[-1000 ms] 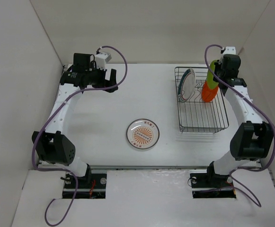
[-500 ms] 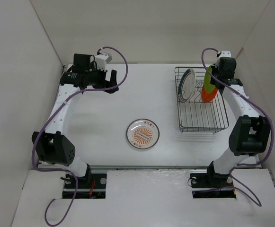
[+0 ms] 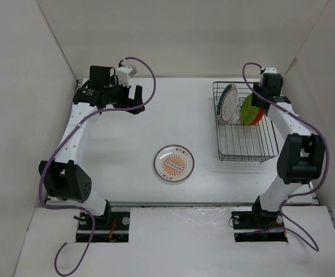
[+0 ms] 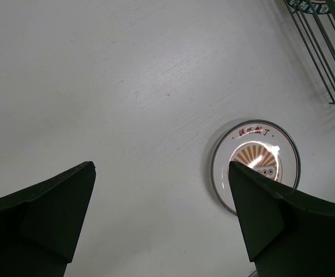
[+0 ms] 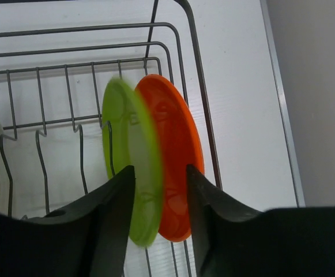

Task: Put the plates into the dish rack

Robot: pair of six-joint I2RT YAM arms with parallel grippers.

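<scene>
- The left gripper (image 4: 160, 167) is seen spread wide, held above the white surface (image 4: 98, 86) at the far left corner.
- The sunburst plate (image 3: 174, 163) is found lying flat on the surface, near the middle and towards the front, well apart from the black wire rack (image 3: 249, 147).
- The rack is set at the far right of the surface.
- The teal-rimmed plate (image 3: 227, 104) is stood on edge at the rack's far left.
- The green plate (image 5: 127, 161) and the orange plate (image 5: 179, 150) are stood on edge side by side at the rack's far right, pressed together and leaning, green on the left.
- The right gripper (image 5: 160, 173) is held just above that pair, its fingers parted with both plate rims seen in the gap.
- The green plate is caught blurred, and no clamp on either plate can be made out.
</scene>
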